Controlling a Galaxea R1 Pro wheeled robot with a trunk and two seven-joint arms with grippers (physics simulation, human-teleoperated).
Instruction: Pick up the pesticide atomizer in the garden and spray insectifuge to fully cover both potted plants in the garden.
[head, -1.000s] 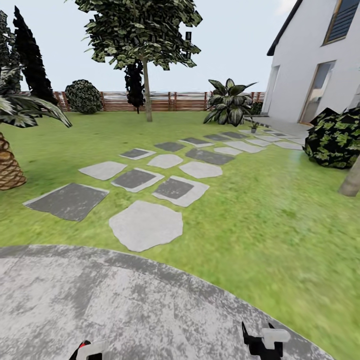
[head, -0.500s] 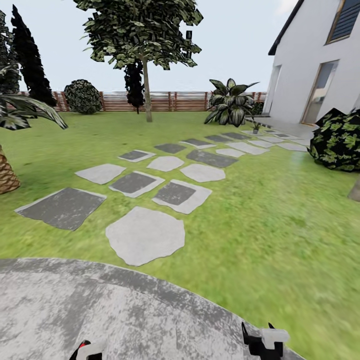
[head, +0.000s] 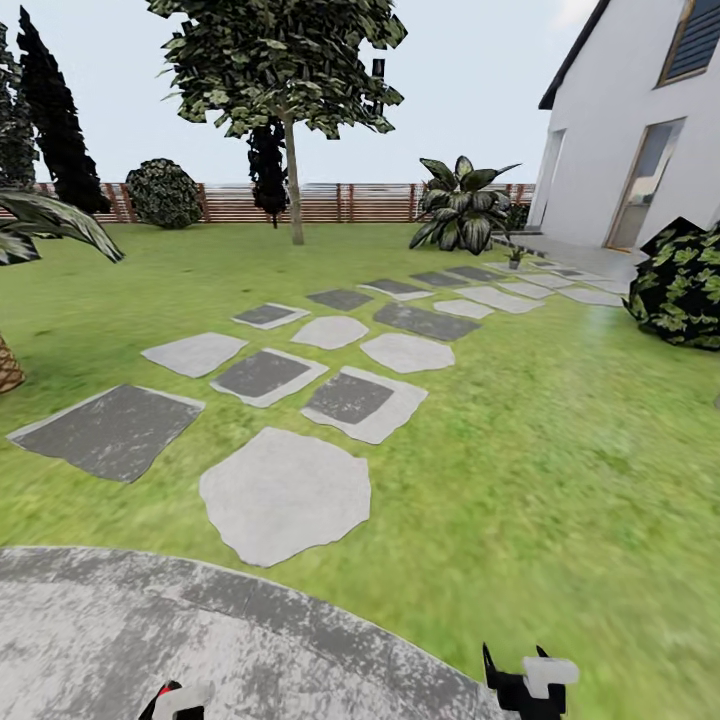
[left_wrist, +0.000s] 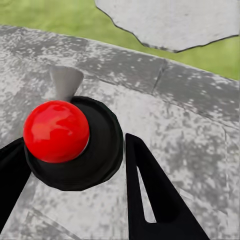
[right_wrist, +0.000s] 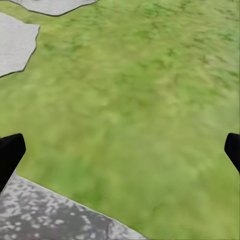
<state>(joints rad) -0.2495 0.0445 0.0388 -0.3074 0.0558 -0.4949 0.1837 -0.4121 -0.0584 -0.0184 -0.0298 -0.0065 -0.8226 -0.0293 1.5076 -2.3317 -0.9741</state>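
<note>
The pesticide atomizer (left_wrist: 70, 145) has a glossy red ball top on a black round body with a grey nozzle. My left gripper (left_wrist: 75, 192) is shut on it, a black finger on either side, above the grey patio. In the head view that gripper (head: 175, 702) sits at the lower edge with a bit of red showing. My right gripper (right_wrist: 121, 152) stands open with nothing between its fingers, over the lawn at the patio's edge, and it also shows in the head view (head: 527, 685). One small potted plant (head: 515, 256) stands far ahead on the stepping stones near the house.
Grey stepping stones (head: 285, 495) lead across the lawn toward the white house (head: 640, 150). A large striped-leaf plant (head: 460, 205) and a dark bush (head: 685, 290) flank the far end. A tree (head: 292, 120), palm fronds (head: 45, 220) and a brown fence (head: 330, 202) ring the garden.
The whole view has shifted: the patio edge and the stones sit lower, and the palm trunk has slid off to the left. Both grippers hold the same pose.
</note>
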